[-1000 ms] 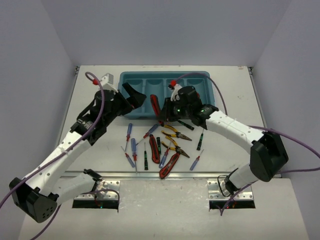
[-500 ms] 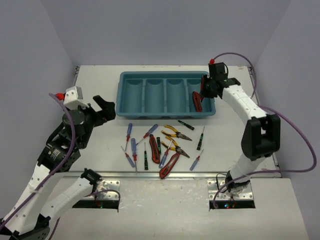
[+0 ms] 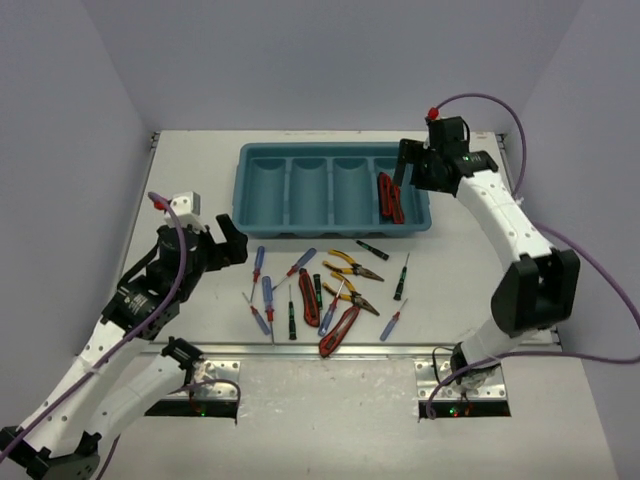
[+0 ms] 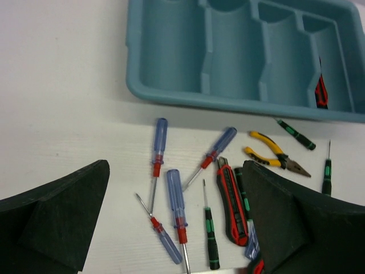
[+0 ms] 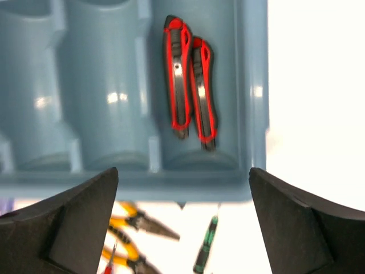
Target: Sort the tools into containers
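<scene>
**Both pincers spread and empty; two knives in the tray, remainder loose on the desk**

We find the right pincer (image 3: 408, 172) spread wide, its fingers (image 5: 68, 222) pinching nothing. It hangs over the right end of the teal tray (image 3: 240, 192), directly above the far-right compartment (image 5: 228, 57). In that compartment two red-and-black utility knives (image 5: 179, 80) lie side by side, close against each other and running along the compartment's length.

The left pincer (image 3: 230, 243) is likewise spread and carries nothing. It hangs above the desk (image 3: 190, 170), to the left of the loose tools and near the tray's near-left corner, apart from both.

The unsorted tools lie in a loose cluster on the desk, just in front of the tray's near wall. The blue-and-red screwdrivers (image 4: 158, 151) lie mostly on the left side of the cluster, with one more at its right edge. The black-and-green screwdrivers (image 3: 291, 318) are scattered through it, two of them towards the right. Two yellow-handled pliers (image 3: 352, 265) lie in the middle, one nearer the tray than the other. Two loose knives (image 3: 308, 298) remain on the desk: one lies among the screwdrivers, and the other sits at the near edge of the cluster.
</scene>
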Controlling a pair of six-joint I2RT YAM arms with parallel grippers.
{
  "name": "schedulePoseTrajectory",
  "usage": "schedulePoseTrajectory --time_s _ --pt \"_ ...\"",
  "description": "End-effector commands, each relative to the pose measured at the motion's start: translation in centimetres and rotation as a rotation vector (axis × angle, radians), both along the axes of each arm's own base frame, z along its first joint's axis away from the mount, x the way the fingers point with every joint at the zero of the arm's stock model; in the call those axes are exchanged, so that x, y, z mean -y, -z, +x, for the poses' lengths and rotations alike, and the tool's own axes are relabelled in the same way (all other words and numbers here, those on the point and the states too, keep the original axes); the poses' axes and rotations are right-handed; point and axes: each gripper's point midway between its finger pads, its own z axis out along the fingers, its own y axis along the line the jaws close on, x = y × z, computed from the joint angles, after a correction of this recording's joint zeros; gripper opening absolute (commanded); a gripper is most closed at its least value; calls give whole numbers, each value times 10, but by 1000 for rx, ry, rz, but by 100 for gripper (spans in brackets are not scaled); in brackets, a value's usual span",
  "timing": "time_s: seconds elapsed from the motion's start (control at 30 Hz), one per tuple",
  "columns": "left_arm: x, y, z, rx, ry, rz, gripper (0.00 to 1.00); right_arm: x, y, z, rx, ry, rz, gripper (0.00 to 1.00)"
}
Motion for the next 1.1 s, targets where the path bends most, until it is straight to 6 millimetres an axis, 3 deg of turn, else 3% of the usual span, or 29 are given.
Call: schedulePoseTrajectory --time_s 0.0,0.1,0.17,0.27,0.43,0.57,0.7,0.83,1.07 --pt "58 19 10 -119 237 -14 100 2 -52 -44 141 -14 71 97" --pt "113 52 -8 -226 342 72 100 4 -47 -78 119 -41 81 99" --pt "136 55 -14 -216 332 124 100 7 -33 -97 82 -47 77 99" --pt "189 78 -38 -265 446 200 98 22 -38 -126 87 -20 33 99" --pt "249 103 -62 -269 602 249 83 41 -53 -151 140 25 -19 99" --pt "272 143 -76 -340 662 351 77 45 -52 -163 136 20 -34 99" --pt "297 158 -87 -353 740 364 76 43 -48 -168 130 5 -22 99" --pt "305 177 -84 -365 754 406 70 41 -48 -169 131 -9 -13 99" --pt "307 198 -85 -397 765 435 70 41 -52 -171 149 -15 -15 99"
